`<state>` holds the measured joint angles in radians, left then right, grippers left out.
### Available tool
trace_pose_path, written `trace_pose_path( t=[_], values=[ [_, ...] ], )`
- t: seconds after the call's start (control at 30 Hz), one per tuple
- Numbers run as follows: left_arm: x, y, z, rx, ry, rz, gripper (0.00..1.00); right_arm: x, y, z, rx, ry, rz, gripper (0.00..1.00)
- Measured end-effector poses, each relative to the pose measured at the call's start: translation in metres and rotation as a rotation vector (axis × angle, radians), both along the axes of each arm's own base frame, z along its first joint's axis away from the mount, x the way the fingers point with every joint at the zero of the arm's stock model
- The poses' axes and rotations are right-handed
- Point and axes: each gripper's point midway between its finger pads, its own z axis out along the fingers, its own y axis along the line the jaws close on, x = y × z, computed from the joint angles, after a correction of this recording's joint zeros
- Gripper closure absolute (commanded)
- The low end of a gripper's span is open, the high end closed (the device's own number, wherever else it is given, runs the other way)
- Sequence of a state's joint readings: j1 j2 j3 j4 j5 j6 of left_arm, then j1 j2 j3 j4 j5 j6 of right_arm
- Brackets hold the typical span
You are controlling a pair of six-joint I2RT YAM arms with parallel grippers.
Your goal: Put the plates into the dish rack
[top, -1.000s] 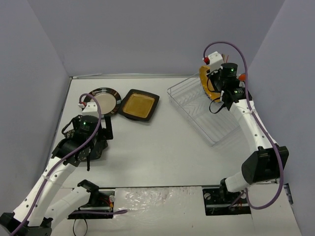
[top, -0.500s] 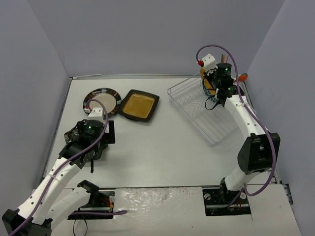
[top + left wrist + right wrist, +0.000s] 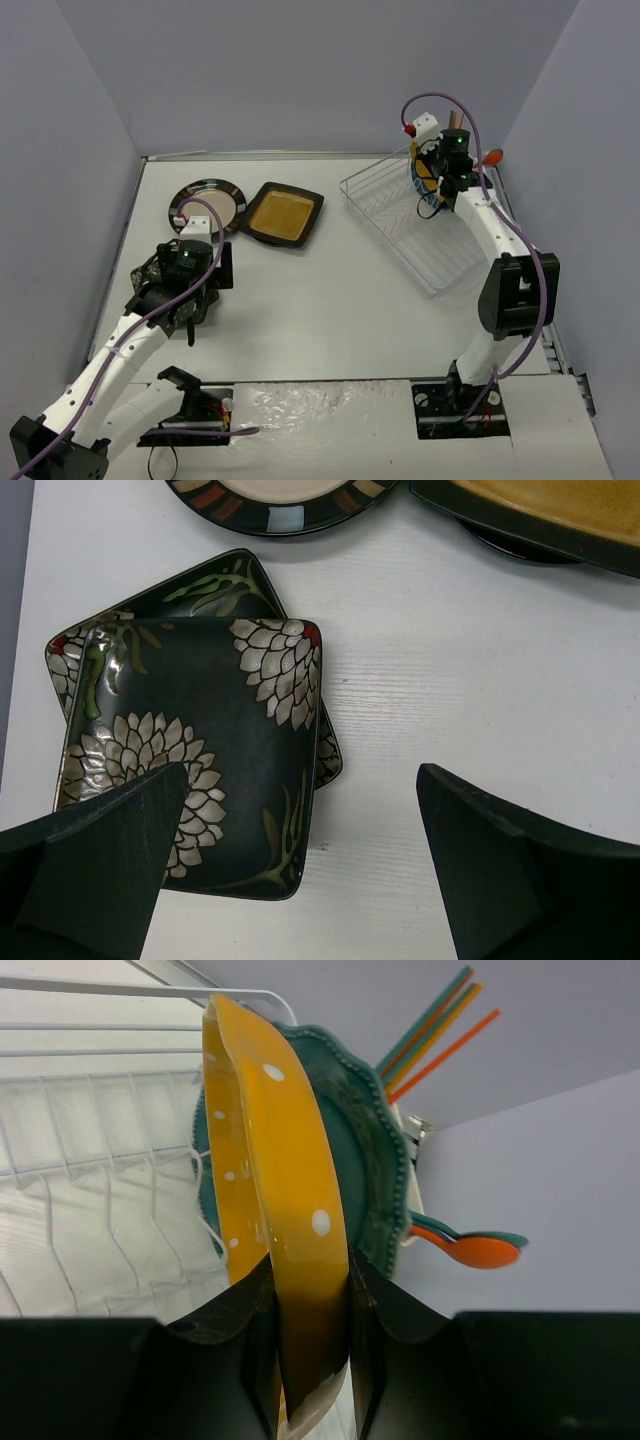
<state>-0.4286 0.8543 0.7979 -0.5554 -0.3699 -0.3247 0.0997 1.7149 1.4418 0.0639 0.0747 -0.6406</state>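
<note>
My left gripper (image 3: 300, 870) is open and hovers low over two stacked black floral square plates (image 3: 200, 750); its left finger overlaps the top plate's near corner, and its right finger is over bare table. In the top view it (image 3: 188, 305) sits at the left. A round cream-centred plate with a striped black rim (image 3: 208, 206) and a black square plate with an amber centre (image 3: 282, 214) lie farther back. My right gripper (image 3: 312, 1330) is shut on the rim of a yellow white-dotted plate (image 3: 275, 1160), held on edge in the white wire dish rack (image 3: 400, 230) beside a teal scalloped plate (image 3: 365, 1170).
The rack's caddy at its far right corner holds several thin orange and teal utensil handles (image 3: 430, 1030), and an orange spoon (image 3: 480, 1252) sticks out to the right. Grey walls close in the table at the back and sides. The rack wires (image 3: 100, 1160) run left of the yellow plate.
My right gripper has lowered the yellow plate at the rack's far corner next to the teal plate. My left gripper has sunk slightly over the floral plates.
</note>
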Motion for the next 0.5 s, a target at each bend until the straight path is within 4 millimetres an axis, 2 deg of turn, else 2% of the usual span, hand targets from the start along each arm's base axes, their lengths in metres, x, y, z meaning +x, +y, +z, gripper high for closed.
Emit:
trace_pose_path(
  t=[0.27,0.5],
  values=[
    [0.001,0.001,0.0,0.004,0.001,0.002,0.03,0.006,0.0,-0.025,0.041,0.047,0.028,1.0],
    [0.002,0.001,-0.002,0.007,0.006,0.005,0.03,0.009,-0.012,-0.035,0.125,0.06,0.01,0.91]
  ],
)
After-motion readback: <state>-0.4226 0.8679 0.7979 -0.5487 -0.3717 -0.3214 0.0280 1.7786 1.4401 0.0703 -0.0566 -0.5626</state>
